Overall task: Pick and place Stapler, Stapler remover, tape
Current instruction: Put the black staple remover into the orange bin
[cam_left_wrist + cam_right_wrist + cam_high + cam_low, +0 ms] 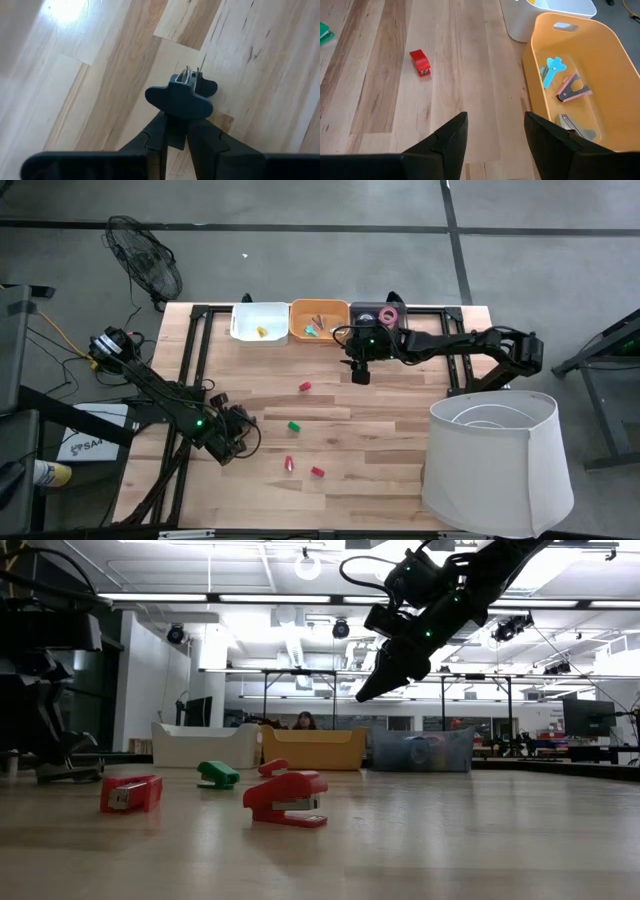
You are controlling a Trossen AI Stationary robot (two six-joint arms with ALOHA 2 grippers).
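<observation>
Your left gripper (175,142) pinches a dark staple remover (181,95) low over the table's near-left, and the orange bin (318,332) for it lies far across, beside the spread, empty right gripper (492,132).

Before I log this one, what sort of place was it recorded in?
Probably a robotics lab or workshop: a wooden work table with sorting bins, a floor fan beside it, and, in the low view, an open hall with strip lights and more benches.
</observation>
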